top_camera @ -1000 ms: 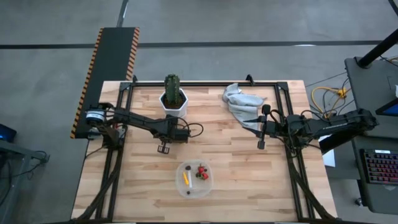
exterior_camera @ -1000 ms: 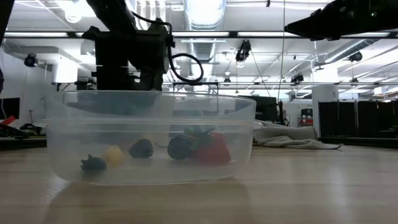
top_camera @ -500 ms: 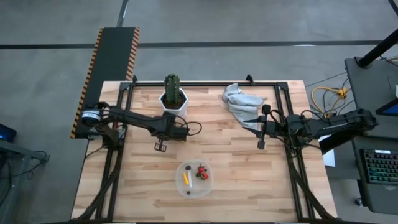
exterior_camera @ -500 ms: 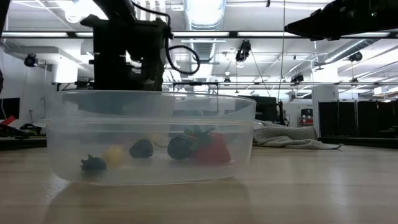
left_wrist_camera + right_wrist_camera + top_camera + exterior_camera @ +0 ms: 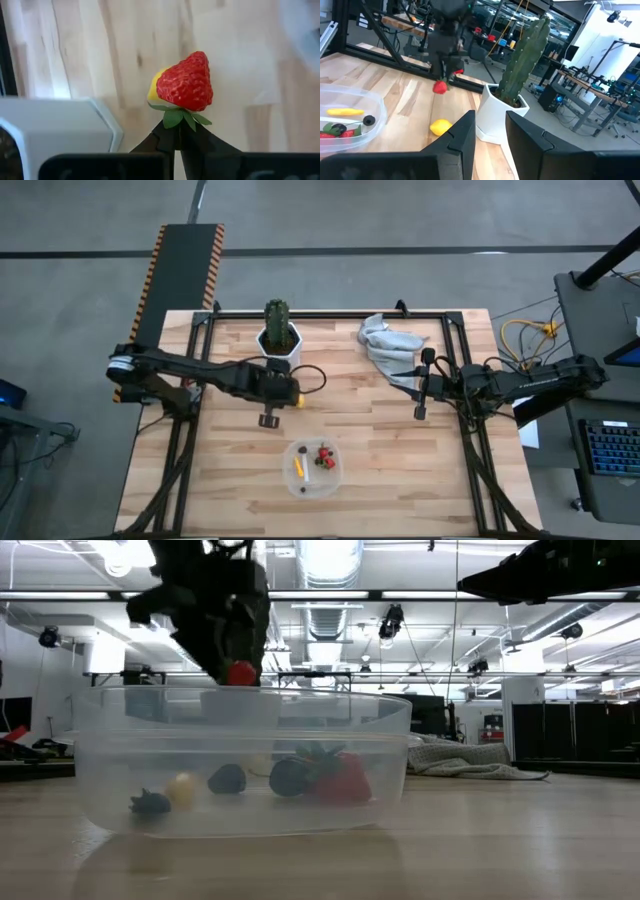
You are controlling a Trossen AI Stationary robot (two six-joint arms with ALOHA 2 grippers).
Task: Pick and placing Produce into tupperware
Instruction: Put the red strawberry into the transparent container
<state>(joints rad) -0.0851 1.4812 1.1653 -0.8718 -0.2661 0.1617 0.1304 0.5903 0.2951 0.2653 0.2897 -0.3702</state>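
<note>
No readable text, labels, brands or nos. anywhere: table, arms, room bkgd all w/o legible signs.

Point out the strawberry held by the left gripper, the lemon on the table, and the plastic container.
strawberry (image 5: 186, 82), left wrist view, middle of its red flesh.
lemon (image 5: 440, 127), right wrist view, its yellow middle.
plastic container (image 5: 390, 755), low view, its clear side wall.

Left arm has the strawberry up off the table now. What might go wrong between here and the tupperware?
The left gripper pinches the strawberry only by its green leaf end, so it may swing or slip out on the way.

The lemon lies on the table just below the berry, beside the white pot; a dropped berry could knock it.

The tupperware already holds several pieces, so a high release may bounce out.
</note>
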